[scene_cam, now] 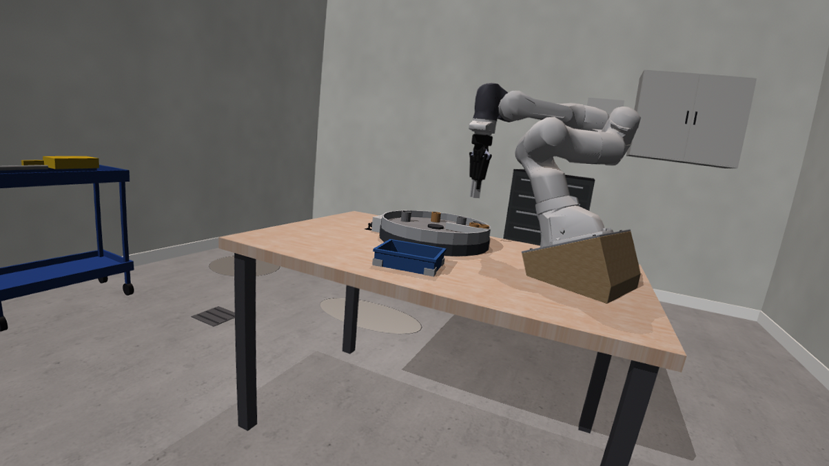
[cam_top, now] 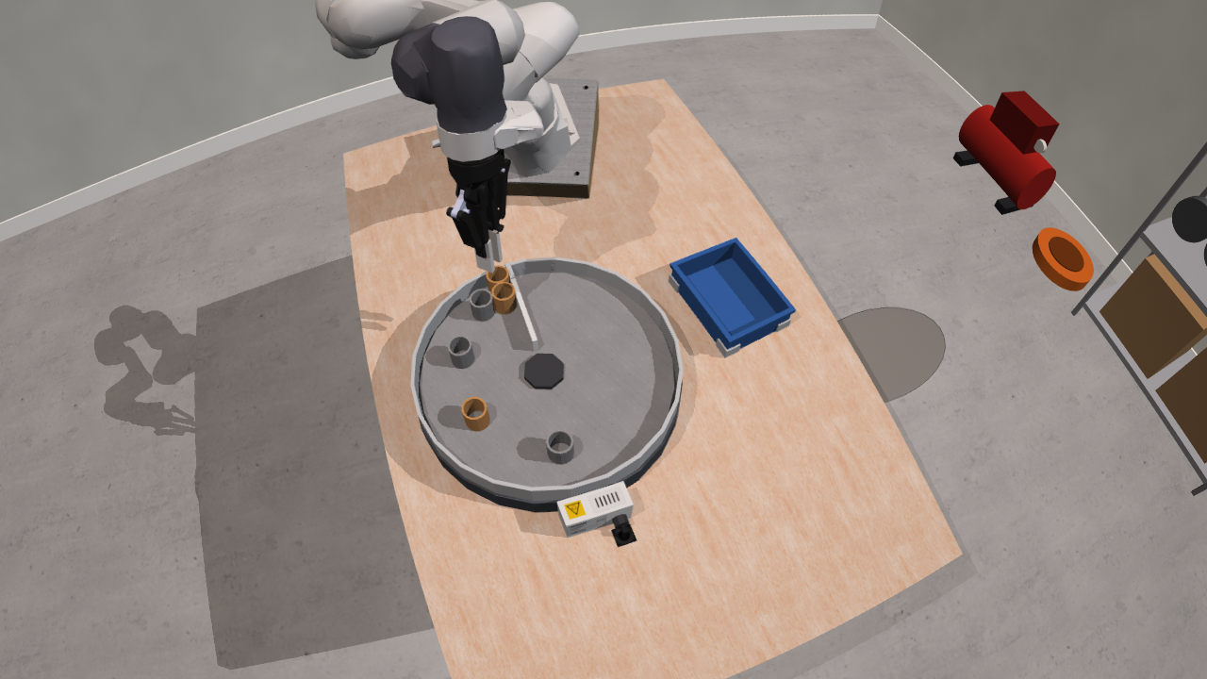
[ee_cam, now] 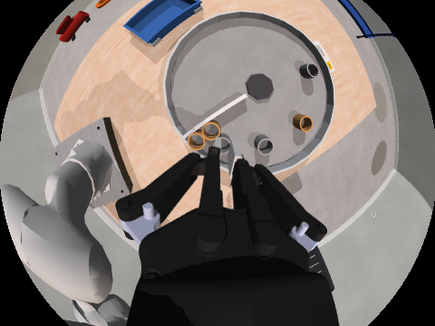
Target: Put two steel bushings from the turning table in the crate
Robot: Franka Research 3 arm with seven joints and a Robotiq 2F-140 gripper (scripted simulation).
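Note:
My gripper [cam_top: 489, 265] [scene_cam: 474, 195] [ee_cam: 224, 147] is shut with only a narrow gap and nothing in it, high above the back rim of the turning table [cam_top: 599, 321] [scene_cam: 432, 239] [ee_cam: 204, 59]. One steel bushing [cam_top: 482, 311] stands beside two copper-coloured bushings [cam_top: 504, 306] [ee_cam: 211, 137] near the white bar; the fingers partly hide it in the wrist view. A second steel bushing [cam_top: 461, 358] [ee_cam: 263, 150] stands at the left. A third steel bushing [cam_top: 560, 455] [ee_cam: 304, 71] stands at the front. Another copper-coloured bushing [cam_top: 475, 422] [ee_cam: 299, 122] stands between these two. The blue crate [cam_top: 727, 290] [scene_cam: 409, 260] [ee_cam: 159, 20] is empty.
The turning table has a raised rim, a dark hub [cam_top: 543, 372] [ee_cam: 259, 87] and a fixed white bar [cam_top: 523, 315] [ee_cam: 217, 111] running inward from the back rim. A white box [cam_top: 597, 508] with a warning label sits at its front. The crate stands to its right in the top view.

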